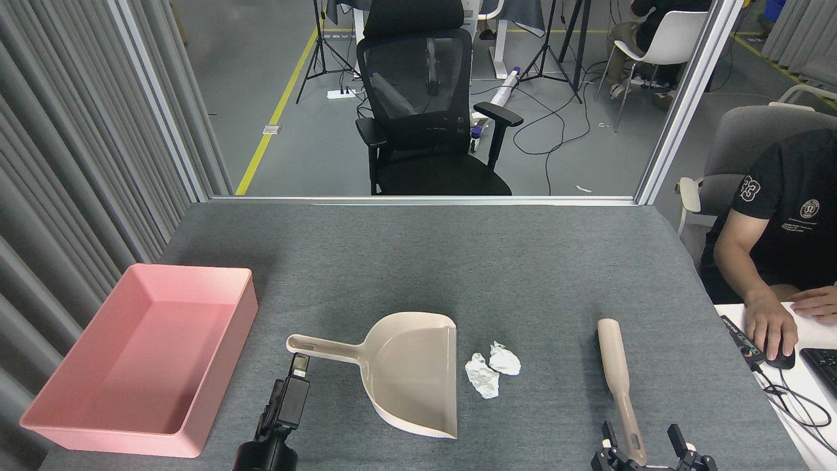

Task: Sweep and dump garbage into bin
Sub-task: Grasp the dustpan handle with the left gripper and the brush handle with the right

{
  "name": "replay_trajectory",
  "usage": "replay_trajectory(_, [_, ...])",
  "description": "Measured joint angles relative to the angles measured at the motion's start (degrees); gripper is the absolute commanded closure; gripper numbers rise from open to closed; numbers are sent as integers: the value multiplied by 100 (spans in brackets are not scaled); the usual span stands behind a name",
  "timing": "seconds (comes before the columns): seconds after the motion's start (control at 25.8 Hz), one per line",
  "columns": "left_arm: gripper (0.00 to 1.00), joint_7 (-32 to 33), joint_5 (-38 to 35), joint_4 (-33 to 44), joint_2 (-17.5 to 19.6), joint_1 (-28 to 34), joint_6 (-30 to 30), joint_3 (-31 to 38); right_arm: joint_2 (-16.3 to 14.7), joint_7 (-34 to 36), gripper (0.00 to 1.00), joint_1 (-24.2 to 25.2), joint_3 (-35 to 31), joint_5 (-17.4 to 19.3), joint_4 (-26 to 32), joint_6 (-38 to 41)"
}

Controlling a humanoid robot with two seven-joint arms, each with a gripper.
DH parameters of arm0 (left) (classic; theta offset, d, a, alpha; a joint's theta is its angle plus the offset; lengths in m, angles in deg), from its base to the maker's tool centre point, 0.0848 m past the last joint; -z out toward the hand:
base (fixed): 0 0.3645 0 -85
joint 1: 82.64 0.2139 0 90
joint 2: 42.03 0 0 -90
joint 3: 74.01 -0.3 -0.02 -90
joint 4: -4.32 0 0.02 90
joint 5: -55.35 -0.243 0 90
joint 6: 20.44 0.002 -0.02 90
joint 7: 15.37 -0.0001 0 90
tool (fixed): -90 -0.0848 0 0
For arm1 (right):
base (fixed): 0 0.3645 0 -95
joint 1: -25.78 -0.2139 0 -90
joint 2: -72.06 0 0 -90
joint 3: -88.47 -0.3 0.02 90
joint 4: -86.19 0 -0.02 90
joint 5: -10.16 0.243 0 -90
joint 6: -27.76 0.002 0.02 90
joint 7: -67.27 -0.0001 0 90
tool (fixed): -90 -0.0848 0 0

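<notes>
Two crumpled white paper wads, the garbage (490, 369), lie touching each other on the grey table, just right of the open mouth of the beige dustpan (409, 369). Against the table's left edge rests the pink bin (85, 418), with nothing in it. My left gripper (297, 373) is a little short of the dustpan handle's end and apart from it; it shows edge-on, so its state is unclear. My right gripper (641, 439) is open at the bottom edge, its fingers on either side of the near end of a beige brush handle (613, 356).
A person sits at the right with a hand on a mouse (779, 356) beside cables and a keyboard on a white desk. A black office chair (425, 124) stands beyond the table's far edge. Grey curtains run along the left side.
</notes>
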Motion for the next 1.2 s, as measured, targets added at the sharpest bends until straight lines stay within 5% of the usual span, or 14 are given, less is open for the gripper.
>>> replay_trajectory(0.97, [1,51,2,-678,-56,-350,-119,-7,2,-19,2,-116,10,2,-582,-1])
replay_trajectory(1.2, [1,52,2,-701,-57,-359,-125,-7,22,-3,12,-140,9,-4,-686,-28])
